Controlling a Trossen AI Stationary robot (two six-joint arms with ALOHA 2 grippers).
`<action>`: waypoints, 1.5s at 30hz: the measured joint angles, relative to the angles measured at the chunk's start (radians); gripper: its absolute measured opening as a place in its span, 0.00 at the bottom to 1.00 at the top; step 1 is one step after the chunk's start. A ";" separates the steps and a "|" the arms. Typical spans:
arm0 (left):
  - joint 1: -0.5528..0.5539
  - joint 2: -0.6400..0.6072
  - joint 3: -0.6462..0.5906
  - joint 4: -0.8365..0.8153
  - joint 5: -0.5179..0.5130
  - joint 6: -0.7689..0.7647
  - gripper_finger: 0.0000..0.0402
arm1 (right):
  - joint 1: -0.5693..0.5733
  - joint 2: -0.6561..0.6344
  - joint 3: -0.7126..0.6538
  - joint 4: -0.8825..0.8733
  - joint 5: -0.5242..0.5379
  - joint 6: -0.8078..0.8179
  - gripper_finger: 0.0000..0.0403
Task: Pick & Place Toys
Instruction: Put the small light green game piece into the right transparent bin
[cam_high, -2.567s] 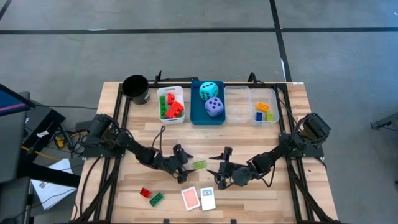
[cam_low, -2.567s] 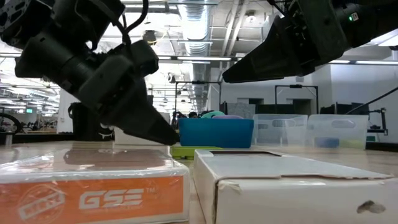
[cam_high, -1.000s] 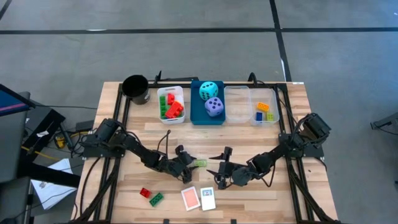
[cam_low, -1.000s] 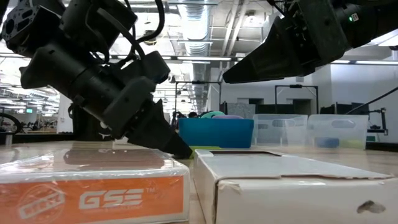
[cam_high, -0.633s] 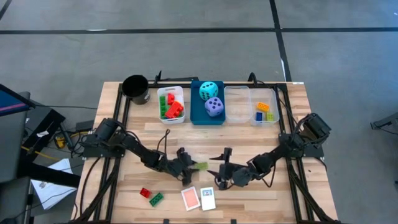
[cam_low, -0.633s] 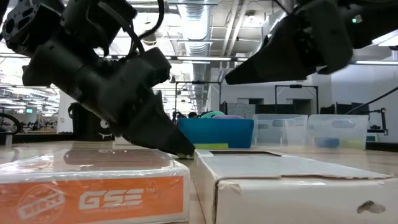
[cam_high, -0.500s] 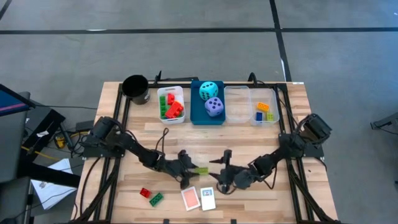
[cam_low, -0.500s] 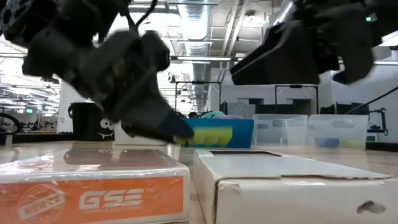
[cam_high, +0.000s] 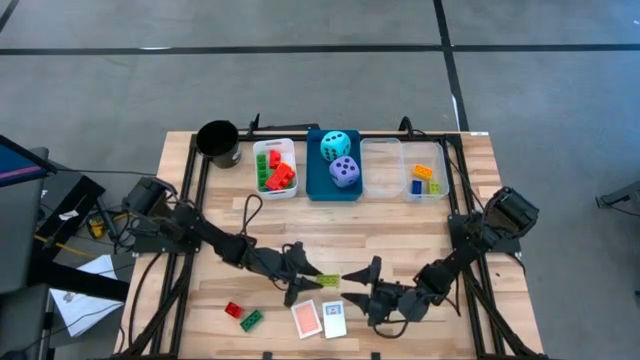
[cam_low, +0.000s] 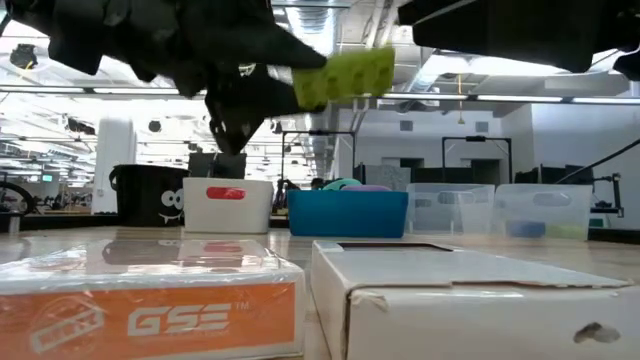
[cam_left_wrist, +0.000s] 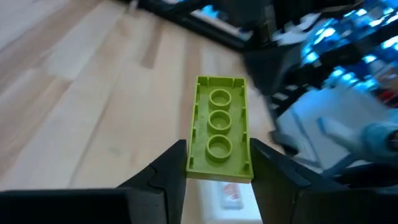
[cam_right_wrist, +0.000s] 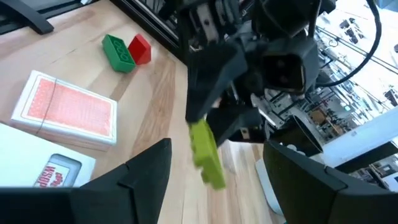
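A lime green brick (cam_high: 329, 278) hangs above the table's middle front, with my left gripper (cam_high: 312, 273) shut on it. In the low view the brick (cam_low: 345, 74) is high above the tabletop. My right gripper (cam_high: 362, 282) stands open just right of the brick, its fingers empty. On the table near the front edge lie two card boxes, one orange (cam_high: 307, 319) and one white (cam_high: 333, 318). A red brick (cam_high: 233, 309) and a green brick (cam_high: 251, 320) lie to their left. My left gripper pinches the lime brick by its two long sides (cam_left_wrist: 189, 163) between its two fingers, at the end nearest the wrist. The fingers point nearly level toward the table's right, along the brick. The brick juts ahead of the fingertips, hollow underside toward the wrist camera, clear of the table.
Along the far edge stand a black cup (cam_high: 218, 142), a white bin (cam_high: 291, 150) with red and green bricks, a blue bin (cam_high: 316, 180) with a cyan and a purple die, and two clear bins (cam_high: 381, 168), one (cam_high: 440, 163) holding small bricks.
My left gripper has taken hold of the lime brick on the table and risen with it, tipping up toward level; the brick now hangs clear of the wood. My right gripper has swung toward the near edge and rolled about its own line, still open.
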 joint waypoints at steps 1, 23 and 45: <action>-0.004 0.000 0.000 0.020 0.008 0.000 0.34 | 0.000 0.000 0.000 0.000 0.001 -0.001 0.62; -0.008 0.000 0.001 0.130 0.025 0.003 0.34 | -0.051 0.000 0.001 0.089 -0.106 0.045 0.60; -0.008 -0.001 0.002 0.141 0.026 0.003 0.34 | -0.057 0.000 0.001 0.075 -0.122 0.064 0.12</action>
